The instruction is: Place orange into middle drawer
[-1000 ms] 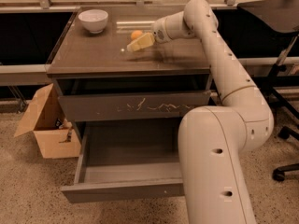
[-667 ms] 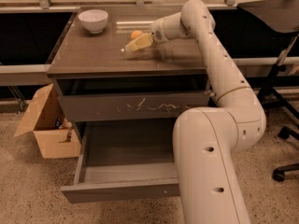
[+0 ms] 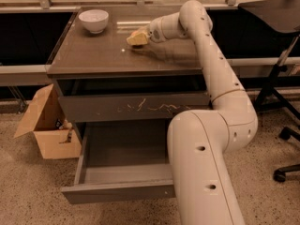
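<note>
Above the cabinet top [image 3: 93, 55], the arm [image 3: 211, 64] in a forward arch, pincer [image 3: 137, 38] low near the white bowl [image 3: 93, 20], grip indiscernible.

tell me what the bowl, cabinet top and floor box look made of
Bowl: likely glazed ceramic, white and glossy. Cabinet top: dark smooth laminate perhaps, reflecting light. Box: brown cardboard, flaps open. The gripper is low over the top, right of the bowl.

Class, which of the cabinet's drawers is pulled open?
The lower drawer, plain-fronted, pulled out beneath the scratched drawer front, which is shut. The tool is low over the tabletop.
</note>
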Motion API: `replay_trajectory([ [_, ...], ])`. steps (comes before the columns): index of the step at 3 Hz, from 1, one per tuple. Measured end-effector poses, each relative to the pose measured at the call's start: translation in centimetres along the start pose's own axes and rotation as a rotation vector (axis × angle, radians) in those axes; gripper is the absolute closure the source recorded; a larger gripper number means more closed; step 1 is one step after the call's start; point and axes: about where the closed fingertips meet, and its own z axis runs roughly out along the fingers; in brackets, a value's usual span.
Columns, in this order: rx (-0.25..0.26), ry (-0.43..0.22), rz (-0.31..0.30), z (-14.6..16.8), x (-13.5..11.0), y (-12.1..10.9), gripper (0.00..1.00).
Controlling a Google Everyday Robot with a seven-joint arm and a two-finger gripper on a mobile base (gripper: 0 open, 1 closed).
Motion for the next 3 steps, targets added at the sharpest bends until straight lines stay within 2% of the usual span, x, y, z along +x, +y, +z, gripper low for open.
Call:
replay_trajectory([
  [1, -0.004, -0.017, -0.004, -0.2, -0.4, 0.0, 0.72],
  [2, -0.008, -0.031, -0.051, -3.6, -2.7, 0.7, 1.00],
  [3, -0.014, -0.025, -0.060, -5.6, -3.3, 1.5, 1.00],
])
